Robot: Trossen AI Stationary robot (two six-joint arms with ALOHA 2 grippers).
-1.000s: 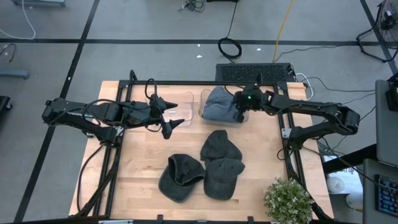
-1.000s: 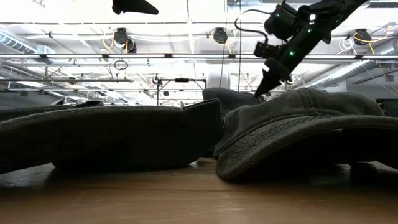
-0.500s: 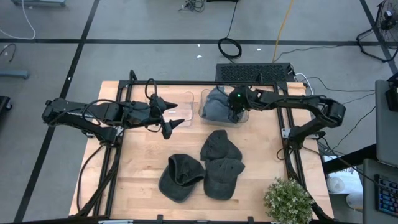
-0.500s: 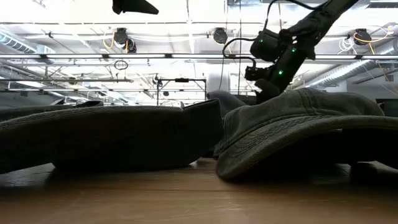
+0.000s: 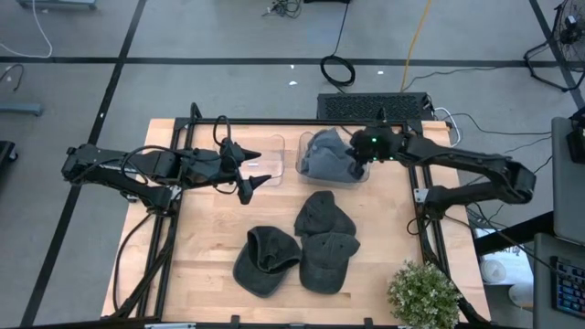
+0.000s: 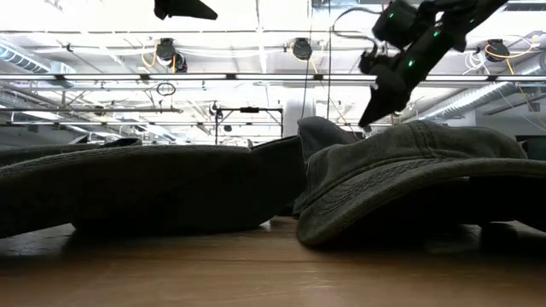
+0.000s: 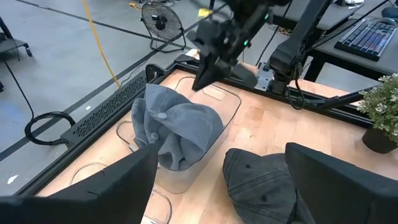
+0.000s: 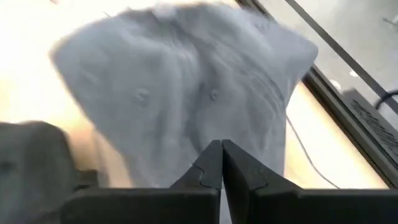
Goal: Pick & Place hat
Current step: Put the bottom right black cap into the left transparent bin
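while the closed, empty right hand [image 5: 358, 157] hovers over the grey hat [image 5: 329, 153], three dark hats [image 5: 322, 216] lie nearby.

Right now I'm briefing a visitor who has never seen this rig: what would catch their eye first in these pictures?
Probably the crumpled light grey cloth hat sitting in a clear plastic bin at the table's far edge, with the right tool just beside it, fingers together and empty. Next, the three dark grey caps clustered on the pale wooden table nearer the front. The left tool hovers open by a second clear bin.
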